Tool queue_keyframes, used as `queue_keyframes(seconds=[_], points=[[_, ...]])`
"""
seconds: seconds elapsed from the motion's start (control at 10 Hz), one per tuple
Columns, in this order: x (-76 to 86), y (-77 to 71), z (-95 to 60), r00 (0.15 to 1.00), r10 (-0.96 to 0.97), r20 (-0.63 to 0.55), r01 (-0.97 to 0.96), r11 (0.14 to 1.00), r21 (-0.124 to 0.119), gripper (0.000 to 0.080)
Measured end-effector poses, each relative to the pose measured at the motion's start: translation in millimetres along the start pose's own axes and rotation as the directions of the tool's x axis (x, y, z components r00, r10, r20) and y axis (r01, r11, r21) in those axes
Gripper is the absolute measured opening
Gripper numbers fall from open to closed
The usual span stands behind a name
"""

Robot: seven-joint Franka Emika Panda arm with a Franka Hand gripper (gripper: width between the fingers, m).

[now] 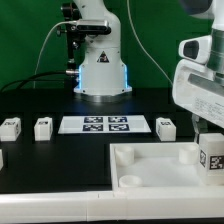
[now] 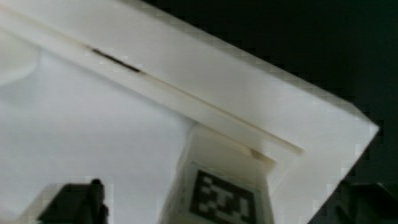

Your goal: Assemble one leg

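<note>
Down at the exterior view's right, the tool (image 1: 211, 138) is open above a tagged leg (image 1: 213, 157), which stands upright at the white tray-like piece (image 1: 150, 165) on the black worktop (image 1: 60, 160).

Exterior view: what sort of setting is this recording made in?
Most likely a robotics lab bench. A black table with a fixed marker board, tagged white legs laid out in a row, and the arm's base with cables against a green backdrop.
</note>
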State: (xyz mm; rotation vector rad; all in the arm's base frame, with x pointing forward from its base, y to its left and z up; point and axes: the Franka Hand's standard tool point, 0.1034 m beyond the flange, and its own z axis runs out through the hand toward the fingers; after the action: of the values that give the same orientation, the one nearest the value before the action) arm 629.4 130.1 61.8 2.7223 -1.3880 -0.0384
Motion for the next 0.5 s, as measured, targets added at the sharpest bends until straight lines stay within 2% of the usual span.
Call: queue_keyframes(seconds=[0.1, 0.3, 0.5], points=[[2.3, 1.2, 0.4, 0.988, -0.157, 0.001, 0.157, 0.988, 0.0, 0.0649], [5.3, 3.0, 1.6, 0.938, -0.346, 0.001, 0.346, 0.938, -0.003, 0.0649], [6.6, 3.6, 1.7, 0.816, -0.578, -0.001, 0.577, 0.816, -0.007, 0.0649]])
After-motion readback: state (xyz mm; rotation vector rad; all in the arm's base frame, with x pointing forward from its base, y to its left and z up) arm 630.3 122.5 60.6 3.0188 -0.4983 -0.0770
